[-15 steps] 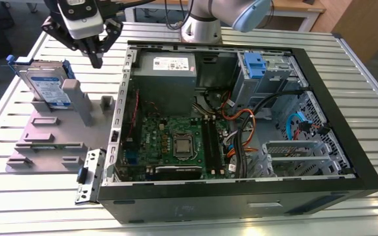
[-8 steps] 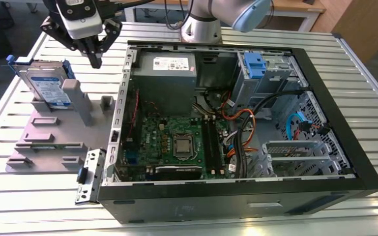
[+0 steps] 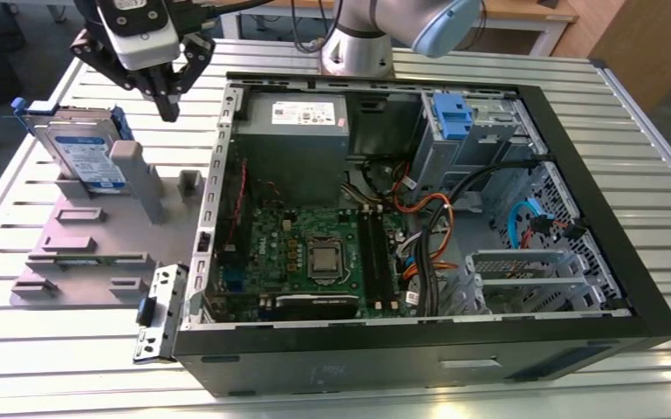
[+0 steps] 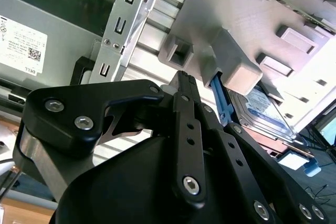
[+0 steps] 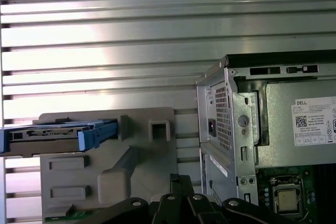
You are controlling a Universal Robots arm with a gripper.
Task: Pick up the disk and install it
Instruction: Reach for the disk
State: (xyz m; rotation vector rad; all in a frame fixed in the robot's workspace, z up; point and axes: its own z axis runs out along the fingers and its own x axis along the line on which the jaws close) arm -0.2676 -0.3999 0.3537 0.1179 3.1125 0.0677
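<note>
Hovering my gripper (image 3: 172,110) over the grey fixture (image 3: 79,237), fingers pinched together, nothing in them. The disk (image 3: 79,153) stands on edge in that fixture, just beside my fingertips but not touching, on the exterior view's left of the open computer case (image 3: 370,349).

An open black computer case (image 3: 428,342) lies on its side on the slatted aluminium table (image 3: 56,349), exposing a grey power supply (image 3: 294,144) with a white sticker, a green motherboard (image 3: 294,240) and orange cables (image 3: 426,209), with a grey fixture block (image 3: 91,249) just beside it at the exterior view's left.
</note>
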